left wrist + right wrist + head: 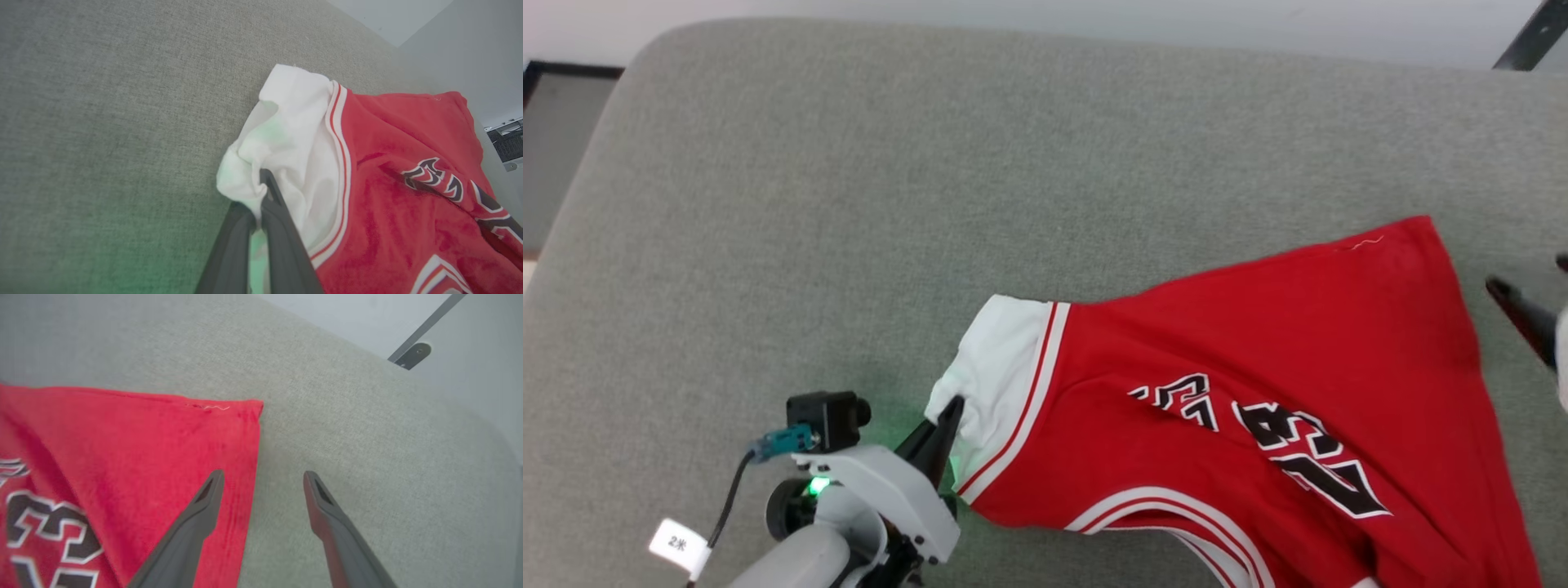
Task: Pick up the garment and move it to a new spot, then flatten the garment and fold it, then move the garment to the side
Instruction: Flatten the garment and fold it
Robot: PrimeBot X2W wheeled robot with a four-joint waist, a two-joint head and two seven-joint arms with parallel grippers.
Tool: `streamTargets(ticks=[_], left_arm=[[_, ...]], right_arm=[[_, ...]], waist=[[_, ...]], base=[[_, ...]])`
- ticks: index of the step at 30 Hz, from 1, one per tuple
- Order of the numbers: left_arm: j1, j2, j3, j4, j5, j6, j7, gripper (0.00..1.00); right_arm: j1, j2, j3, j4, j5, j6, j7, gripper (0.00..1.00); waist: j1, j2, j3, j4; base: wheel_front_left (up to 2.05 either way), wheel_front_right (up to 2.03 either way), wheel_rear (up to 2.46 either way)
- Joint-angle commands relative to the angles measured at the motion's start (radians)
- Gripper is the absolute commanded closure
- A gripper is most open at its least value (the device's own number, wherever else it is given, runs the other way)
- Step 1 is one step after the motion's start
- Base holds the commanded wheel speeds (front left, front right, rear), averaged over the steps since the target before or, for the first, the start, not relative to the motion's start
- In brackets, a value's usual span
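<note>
- Our left gripper [949, 406] is pressed together on the white sleeve [996, 359] and bunches the cloth. A low, outward pull should spread the sleeve rather than lift it.
- The garment [1258, 343] lies print up on the grey cushion [849, 204], toward the near right. Creases run across the chest, so we judge the flattening not yet done.
- Our right gripper [1543, 286] stands spread and holds nothing, just beside the red hem. In the right wrist view, one finger is over the hem edge and the other over bare cushion. We would pinch near the hem corner [1417, 233], then draw evenly away from the left to tension the cloth.
</note>
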Motion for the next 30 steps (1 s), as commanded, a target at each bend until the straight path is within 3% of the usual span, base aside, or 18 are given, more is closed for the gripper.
streamTargets(ticks=[1,7,13,14,16,21,30], left_arm=[[-0.015,-0.008,0.002,0.004,-0.004,-0.006,-0.002,1.00],[-0.044,-0.030,0.001,0.023,0.001,-0.028,-0.008,1.00],[-0.061,-0.056,-0.006,0.055,0.006,-0.042,-0.019,1.00],[-0.060,-0.059,-0.006,0.059,0.006,-0.045,-0.021,1.00],[-0.056,-0.062,-0.006,0.069,0.004,-0.049,-0.026,1.00],[-0.055,-0.066,0.006,0.078,-0.006,-0.060,-0.039,1.00],[-0.208,-0.043,0.031,0.089,0.040,-0.110,-0.032,1.00]], right_arm=[[-0.048,0.028,0.032,0.060,-0.010,-0.001,-0.015,0.00],[-0.228,0.048,0.140,0.309,-0.028,-0.001,-0.046,0.00],[-0.297,0.026,0.227,0.456,-0.010,-0.001,-0.061,0.00],[-0.295,0.023,0.245,0.469,-0.001,0.000,-0.055,0.20],[-0.292,0.021,0.268,0.486,0.026,0.000,-0.062,1.00],[-0.315,0.017,0.261,0.508,0.053,0.000,-0.126,1.00],[-0.431,0.087,0.092,0.597,0.030,-0.001,-0.441,1.00]], waist=[[0.0000,0.0000,0.036,0.030],[0.0000,0.0000,0.092,0.071],[0.0000,0.0000,0.116,0.098],[0.0000,0.0000,0.117,0.099],[0.0000,0.0000,0.116,0.098],[0.0000,0.0000,0.107,0.094],[0.0000,0.0000,0.101,0.082]], base=[[0.00,0.00,0.00],[0.00,0.00,0.00],[0.00,0.00,0.00],[0.00,0.00,0.00],[0.00,0.00,0.00],[0.00,0.00,0.00],[0.00,0.00,0.00]])
